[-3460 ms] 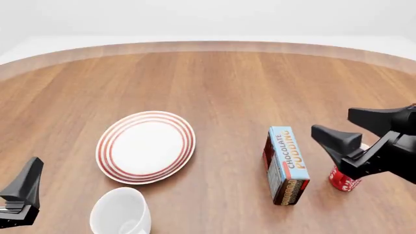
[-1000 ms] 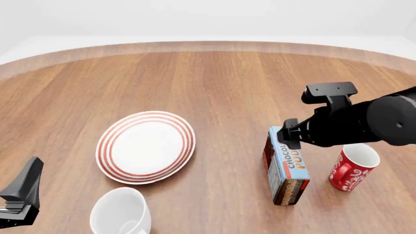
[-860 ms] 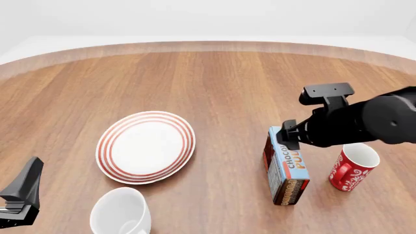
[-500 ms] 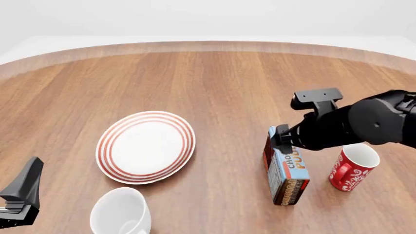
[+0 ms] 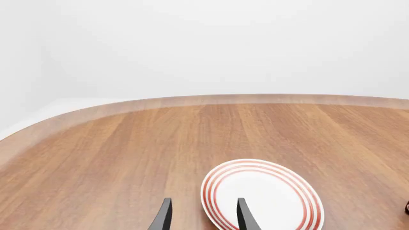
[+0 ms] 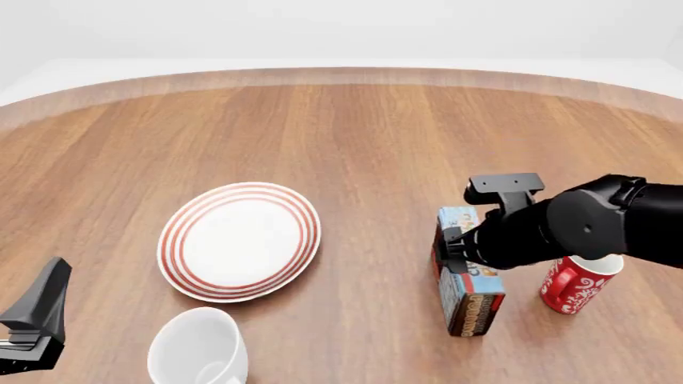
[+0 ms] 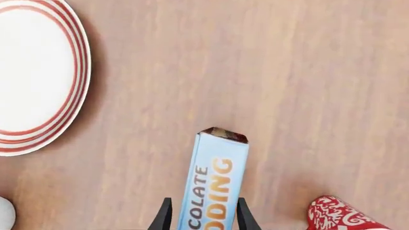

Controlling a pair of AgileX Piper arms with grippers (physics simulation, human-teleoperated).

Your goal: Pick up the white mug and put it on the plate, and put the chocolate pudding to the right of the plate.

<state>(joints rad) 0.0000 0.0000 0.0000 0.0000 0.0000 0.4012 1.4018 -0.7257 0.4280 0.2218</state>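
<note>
Straddling chocolate pudding, open right end effector, red mug beside, left end effector open

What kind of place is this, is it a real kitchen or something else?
Probably not a real kitchen: it looks like a simulated tabletop test scene. A bare round wooden table stands against blank white, holding only a plate, a white mug, a red mug and a chocolate pudding carton.

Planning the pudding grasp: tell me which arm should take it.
Right. Its end effector already straddles the chocolate pudding, fingers open on either side. The left end effector sits far off, near the white mug.
</note>
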